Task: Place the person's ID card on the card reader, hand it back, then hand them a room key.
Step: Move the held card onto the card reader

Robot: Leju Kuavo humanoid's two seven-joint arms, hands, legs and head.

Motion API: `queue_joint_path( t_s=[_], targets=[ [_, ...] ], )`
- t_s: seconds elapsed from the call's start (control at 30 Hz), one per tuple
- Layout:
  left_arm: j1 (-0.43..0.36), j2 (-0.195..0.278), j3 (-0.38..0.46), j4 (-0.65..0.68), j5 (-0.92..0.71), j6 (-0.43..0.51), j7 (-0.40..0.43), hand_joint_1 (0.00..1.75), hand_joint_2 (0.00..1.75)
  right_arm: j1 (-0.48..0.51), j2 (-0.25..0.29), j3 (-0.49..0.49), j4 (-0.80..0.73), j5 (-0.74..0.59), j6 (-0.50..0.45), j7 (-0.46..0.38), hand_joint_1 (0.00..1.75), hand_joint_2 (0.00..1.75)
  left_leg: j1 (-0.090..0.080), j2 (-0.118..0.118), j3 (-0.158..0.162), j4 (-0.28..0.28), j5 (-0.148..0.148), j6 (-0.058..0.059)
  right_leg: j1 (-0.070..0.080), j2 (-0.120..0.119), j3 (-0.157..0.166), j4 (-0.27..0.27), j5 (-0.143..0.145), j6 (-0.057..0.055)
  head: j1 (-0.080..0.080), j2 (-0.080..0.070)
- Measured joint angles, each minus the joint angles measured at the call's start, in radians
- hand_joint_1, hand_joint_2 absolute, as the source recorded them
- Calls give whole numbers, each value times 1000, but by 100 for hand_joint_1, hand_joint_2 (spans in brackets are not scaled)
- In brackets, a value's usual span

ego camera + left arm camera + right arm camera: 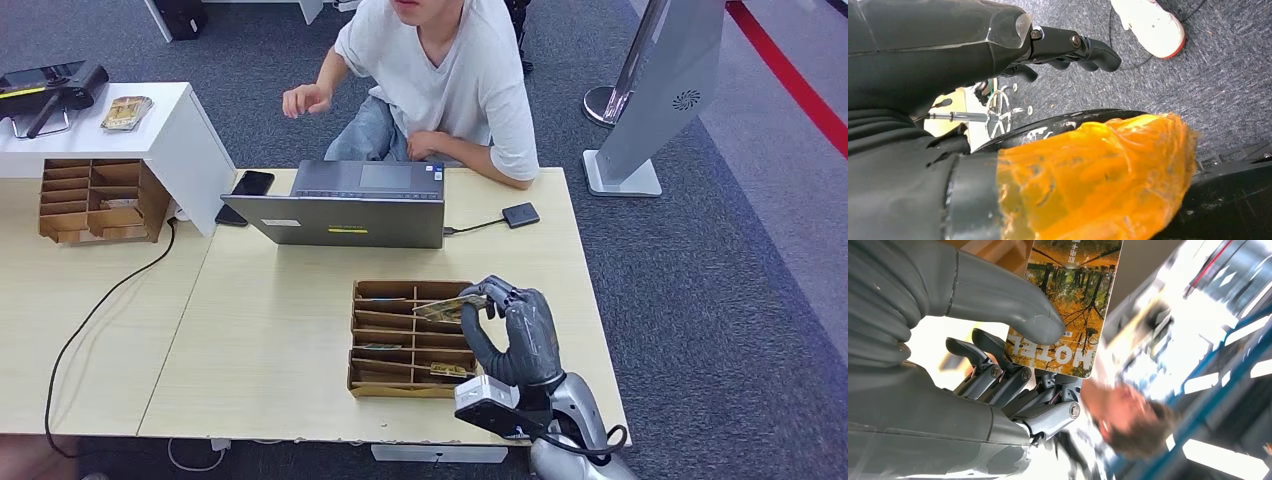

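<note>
Right hand (512, 335) pinching a key card (447, 308) over the tray (385, 385).

Card clamped between thumb (1008, 305) and fingers (998, 372), above the tray's far right slots, near the table's right side. Left hand (1068, 47) low over carpet, fingers open, holding nothing.

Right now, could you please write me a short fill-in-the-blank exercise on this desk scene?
1. The right hand pinches a ____ over the wooden tray.
2. The open laptop stands between that tray and the ____.
3. A black ____ lies at the laptop's left corner.
4. The card bears a picture of ____ in autumn colours.

Missing words: card; person; phone; trees
</note>
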Motion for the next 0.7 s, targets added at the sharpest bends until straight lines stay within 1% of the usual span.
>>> queue_joint_path(
  t_s=[0.07, 0.13, 0.2, 0.27, 0.33, 0.47, 0.7],
  targets=[
    [0, 0, 0, 0, 0, 0, 0, 0, 0, 1, -1, -1, -2, -9, 7, -2, 175, 175, 0, 0, 0, 0, 0, 0, 0, 0, 0, 0, 0, 0, 0, 0],
    [0, 0, 0, 0, 2, 0, -2, 0, 0, 11, -5, -5, -10, -54, 41, -14, 175, 175, 0, 0, 0, 0, 0, 0, 0, 0, 0, 0, 0, 0, 0, 0],
    [0, 1, 0, 0, 5, 0, -6, 0, 0, 43, -25, -25, -34, -164, 135, -37, 175, 175, 0, 0, 0, 0, 0, 0, 0, 0, 0, 0, 0, 0, 0, 0],
    [0, 3, 0, 0, 6, -1, -9, 0, 0, 98, -67, -72, -68, -291, 269, -56, 175, 175, 0, 0, 0, 0, 0, 0, 0, 0, 0, 0, 0, 0, 0, 0],
    [0, 5, 0, 0, 4, -1, -10, 0, 0, 139, -105, -115, -85, -351, 356, -60, 175, 175, 0, 0, 0, 0, 0, 0, 0, 0, 0, 0, 0, 0, 0, 0],
    [0, 5, 0, 0, 1, -1, -10, 0, 0, 169, -144, -149, -85, -369, 417, -46, 175, 175, 0, 0, 0, 0, 0, 0, 0, 0, 0, 0, 0, 0, 0, 0],
    [0, 5, 0, 0, -12, -2, -10, 0, 0, 197, -199, -175, -74, -391, 486, -23, 175, 175, 0, 0, 0, 0, 0, 0, 0, 0, 0, 0, 0, 0, 0, 0]
  ],
)
